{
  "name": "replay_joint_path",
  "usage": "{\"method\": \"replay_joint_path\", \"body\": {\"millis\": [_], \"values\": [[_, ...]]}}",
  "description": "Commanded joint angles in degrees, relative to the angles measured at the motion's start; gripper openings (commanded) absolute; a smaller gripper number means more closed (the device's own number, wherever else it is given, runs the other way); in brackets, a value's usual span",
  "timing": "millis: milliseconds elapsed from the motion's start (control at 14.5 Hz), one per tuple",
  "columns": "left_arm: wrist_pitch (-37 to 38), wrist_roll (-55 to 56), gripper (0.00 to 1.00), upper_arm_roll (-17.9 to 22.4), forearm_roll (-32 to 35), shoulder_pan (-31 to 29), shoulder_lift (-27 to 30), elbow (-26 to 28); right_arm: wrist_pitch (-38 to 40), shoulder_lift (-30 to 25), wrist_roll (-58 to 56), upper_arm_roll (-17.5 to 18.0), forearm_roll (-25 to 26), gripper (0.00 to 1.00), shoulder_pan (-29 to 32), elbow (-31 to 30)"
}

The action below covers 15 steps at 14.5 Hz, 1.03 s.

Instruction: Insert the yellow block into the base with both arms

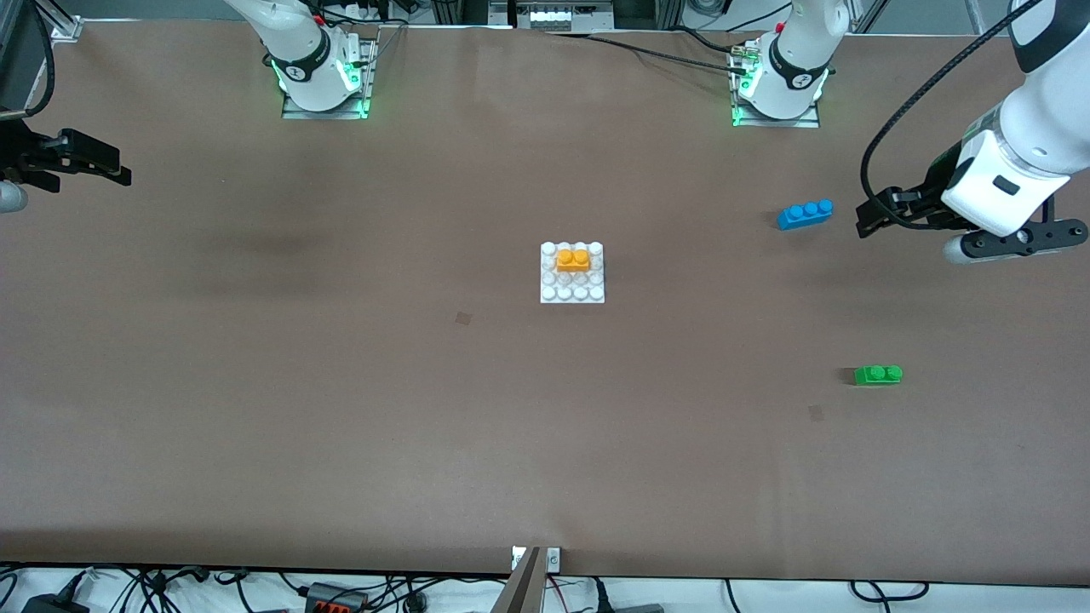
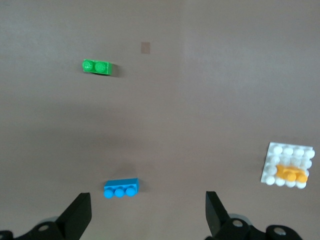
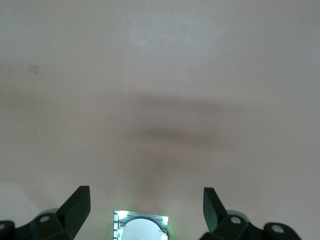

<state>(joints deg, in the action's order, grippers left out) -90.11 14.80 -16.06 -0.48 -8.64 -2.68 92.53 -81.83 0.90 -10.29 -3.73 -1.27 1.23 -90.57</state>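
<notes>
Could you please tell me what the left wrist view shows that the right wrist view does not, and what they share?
Only the left wrist view shows the green brick, the blue brick and the yellow block seated on the base, with the open left gripper over bare table. Only the right wrist view shows an arm's green-lit mount between the fingers of the open right gripper. Both show the brown table.

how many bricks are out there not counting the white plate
3: yellow brick on the base; blue brick toward the left arm's end; green brick nearer the camera.
</notes>
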Motion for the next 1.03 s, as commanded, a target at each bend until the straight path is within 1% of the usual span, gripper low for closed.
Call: {"method": "replay_joint_path", "body": {"millis": [0, 207, 966], "values": [[2.3, -5.8, 1.00, 3.9, -1.3, 3.0, -0.5, -1.7, 0.6, -0.2, 0.4, 0.1, 0.0, 1.00, 0.1, 0.2], [2.4, -5.3, 1.00, 3.6, -1.2, 2.8, -0.8, -3.0, 0.6, -0.3, 0.4, 0.1, 0.1, 1.00, -0.1, 0.2], [3.3, -5.8, 1.00, 4.0, -1.1, 2.5, -1.1, -3.1, 0.6, -0.3, 0.4, 0.2, 0.1, 1.00, -0.3, 0.2]]}}
